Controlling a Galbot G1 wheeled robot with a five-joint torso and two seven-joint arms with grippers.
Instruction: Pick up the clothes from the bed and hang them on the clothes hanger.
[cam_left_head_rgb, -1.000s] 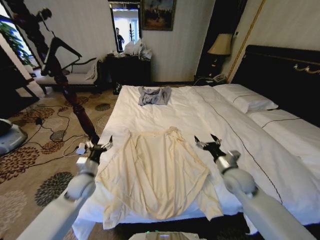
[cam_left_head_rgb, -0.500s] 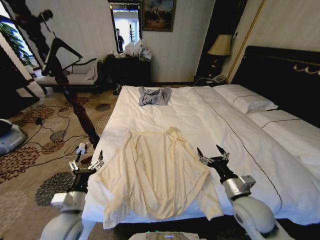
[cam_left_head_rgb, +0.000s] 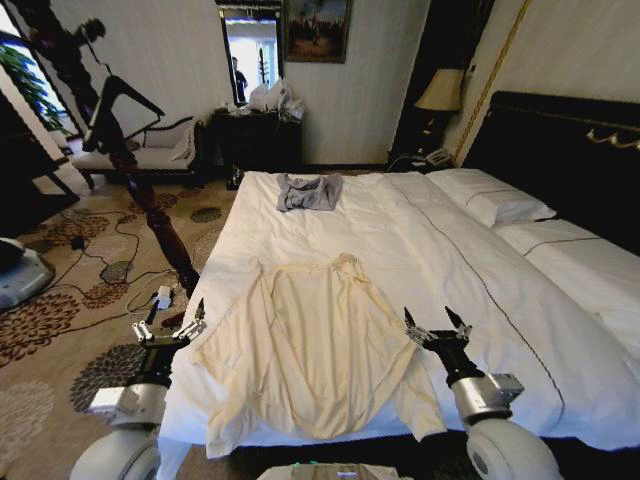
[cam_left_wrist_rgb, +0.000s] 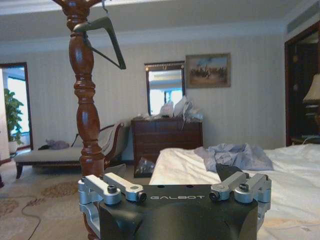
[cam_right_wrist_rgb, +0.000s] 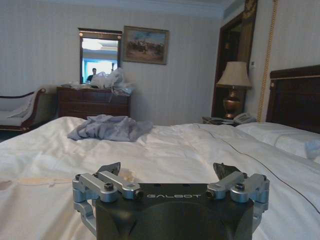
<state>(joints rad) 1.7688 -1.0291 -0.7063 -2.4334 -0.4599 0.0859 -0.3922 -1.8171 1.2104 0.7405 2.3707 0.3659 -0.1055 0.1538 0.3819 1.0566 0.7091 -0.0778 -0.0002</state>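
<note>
Bed (cam_left_head_rgb: 480, 250) edge: clothes (cam_left_head_rgb: 315, 345) between open pincers.

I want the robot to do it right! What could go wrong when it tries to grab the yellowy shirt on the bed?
1. The cream garment is wide and floppy, and its lower edge hangs over the bed edge, so it might slide off when pulled.
2. Both grippers, left and right, are open beside it; thin fabric could slip out, or the duvet get pinched too.
3. The clothes hanger hangs high on the wooden stand, so a sleeve may drag.
</note>
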